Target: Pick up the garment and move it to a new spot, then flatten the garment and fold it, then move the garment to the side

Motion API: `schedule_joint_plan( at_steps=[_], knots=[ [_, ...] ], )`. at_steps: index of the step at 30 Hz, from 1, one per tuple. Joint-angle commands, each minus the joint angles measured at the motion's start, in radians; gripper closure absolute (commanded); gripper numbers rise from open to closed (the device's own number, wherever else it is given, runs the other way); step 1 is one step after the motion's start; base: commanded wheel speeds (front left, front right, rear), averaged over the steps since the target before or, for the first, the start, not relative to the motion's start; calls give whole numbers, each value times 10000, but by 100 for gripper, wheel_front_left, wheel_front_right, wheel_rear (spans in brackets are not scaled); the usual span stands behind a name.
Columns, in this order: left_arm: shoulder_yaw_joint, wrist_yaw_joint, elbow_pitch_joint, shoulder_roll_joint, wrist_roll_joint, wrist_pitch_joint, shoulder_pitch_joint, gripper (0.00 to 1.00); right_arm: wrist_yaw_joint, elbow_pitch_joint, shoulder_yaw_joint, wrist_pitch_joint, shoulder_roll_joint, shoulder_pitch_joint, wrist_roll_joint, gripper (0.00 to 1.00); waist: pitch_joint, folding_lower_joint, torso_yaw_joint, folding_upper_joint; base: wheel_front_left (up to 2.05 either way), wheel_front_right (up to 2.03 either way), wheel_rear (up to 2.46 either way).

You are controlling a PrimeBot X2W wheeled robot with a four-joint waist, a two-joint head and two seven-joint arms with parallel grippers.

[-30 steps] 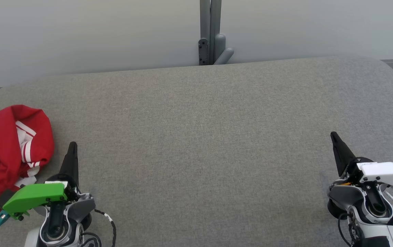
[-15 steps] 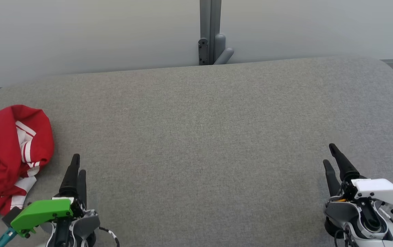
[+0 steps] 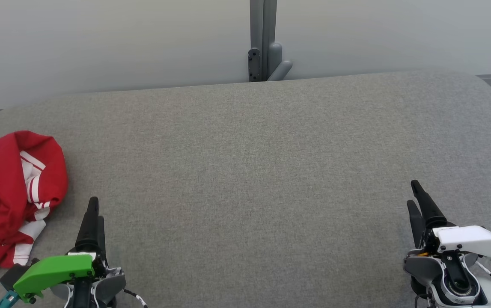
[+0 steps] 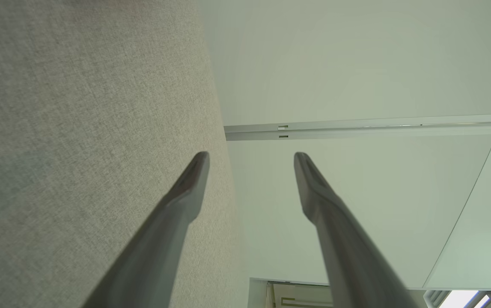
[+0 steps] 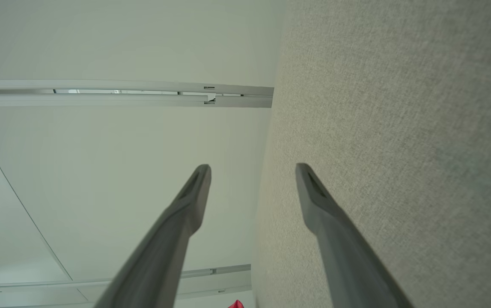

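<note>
Firstly, garment (image 3: 10, 188): red with white stripes, crumpled at the far left edge of the desk (image 3: 249, 171) (partly cut off by the frame); a shallow pinch could drag it off.
Left claw (image 3: 96, 209): fingers apart, empty, just beside the heap; might catch only one layer.
Desk: grey cloth; low fingertips could snag.
Right claw (image 3: 412, 193): fingers apart, empty, well away; long reach across.

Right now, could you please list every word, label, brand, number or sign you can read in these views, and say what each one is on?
No text can be read.
The red garment bears white stripes but no lettering; the grey fabric surface and the wall are plain.
</note>
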Motion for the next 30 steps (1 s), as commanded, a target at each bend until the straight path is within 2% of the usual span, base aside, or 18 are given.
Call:
schedule_joint_plan(
  at_steps=[1, 16, 20, 30],
  knots=[
    [-31, -9, -261, 44, 253, -117, -62, 0, 3, -330, 57, -162, -84, -37, -399, 0, -2, 0, 1, 0, 0, 0, 0],
    [-114, 131, -928, 66, 2455, -675, 434, 0, 4, -1428, 261, -851, -109, 381, -3911, 0, -2, 0, -30, 0, 0, 0, 0],
    [-141, 191, -1177, 73, 3396, -841, 599, 0, 5, -1766, 416, -1058, -116, 521, -5226, 0, 5, 0, -43, 0, 0, 0, 0],
    [-228, 171, -1414, 97, 5422, -1124, 887, 0, 5, -2128, 653, -1410, -149, 738, -6897, 0, 35, 0, -64, 0, 0, 0, 0]
  ],
)
